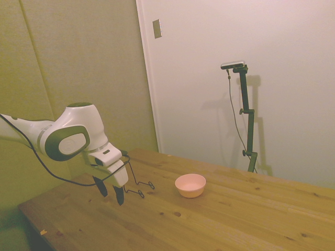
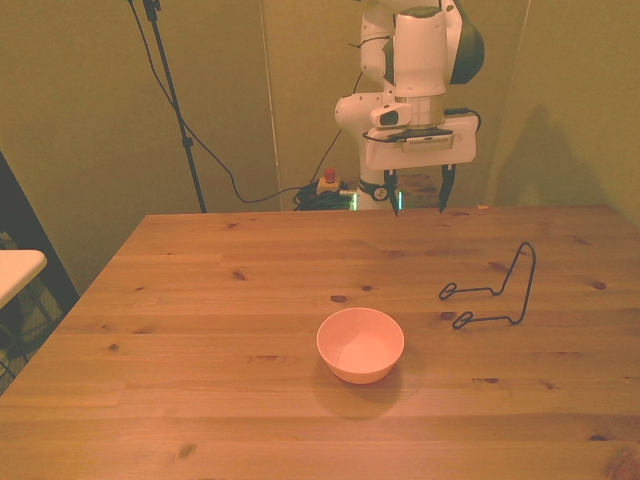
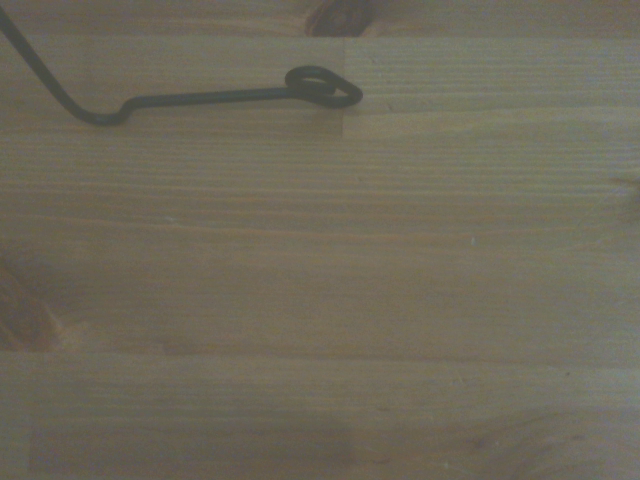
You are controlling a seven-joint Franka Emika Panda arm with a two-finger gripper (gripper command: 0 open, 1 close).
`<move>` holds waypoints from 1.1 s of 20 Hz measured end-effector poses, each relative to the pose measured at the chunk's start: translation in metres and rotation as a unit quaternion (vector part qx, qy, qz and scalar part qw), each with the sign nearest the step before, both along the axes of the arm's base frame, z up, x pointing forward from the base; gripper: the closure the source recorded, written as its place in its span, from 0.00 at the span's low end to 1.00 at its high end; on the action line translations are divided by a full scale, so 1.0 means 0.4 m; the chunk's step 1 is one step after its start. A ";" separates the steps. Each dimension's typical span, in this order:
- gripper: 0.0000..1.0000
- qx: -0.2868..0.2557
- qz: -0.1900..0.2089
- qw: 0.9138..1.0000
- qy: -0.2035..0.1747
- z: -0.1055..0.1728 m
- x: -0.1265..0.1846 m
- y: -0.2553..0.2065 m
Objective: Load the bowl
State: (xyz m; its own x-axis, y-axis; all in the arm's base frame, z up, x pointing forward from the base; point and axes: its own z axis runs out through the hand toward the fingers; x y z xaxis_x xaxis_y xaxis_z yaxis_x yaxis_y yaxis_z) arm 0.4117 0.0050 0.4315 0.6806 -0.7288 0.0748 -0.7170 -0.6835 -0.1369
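The pale pink bowl [image 2: 360, 344] stands upright and holds nothing, near the middle of the wooden table [image 2: 200, 330]; in the side view the bowl [image 1: 190, 185] is right of the arm. A thin black wire rack [image 2: 495, 290] stands on the table toward the front view's right of the bowl, and one looped foot of the wire rack [image 3: 320, 87] shows in the wrist view. My gripper [image 2: 419, 192] hangs above the far part of the table, well away from the bowl, open with nothing between its fingers. In the side view the gripper [image 1: 111, 192] is just left of the rack [image 1: 138, 184].
A white surface edge [image 2: 15, 268] pokes in at the front view's left. A red-buttoned box with cables [image 2: 327, 184] sits by the robot's base at the table's far edge.
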 end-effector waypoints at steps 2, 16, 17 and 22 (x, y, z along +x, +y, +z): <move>0.00 0.000 0.001 1.000 0.000 0.000 0.001 0.001; 0.00 -0.038 -0.042 0.997 -0.058 0.119 0.310 -0.127; 0.00 -0.037 -0.044 0.997 -0.059 0.111 0.343 -0.129; 0.00 -0.035 -0.061 0.996 -0.060 0.056 0.478 -0.138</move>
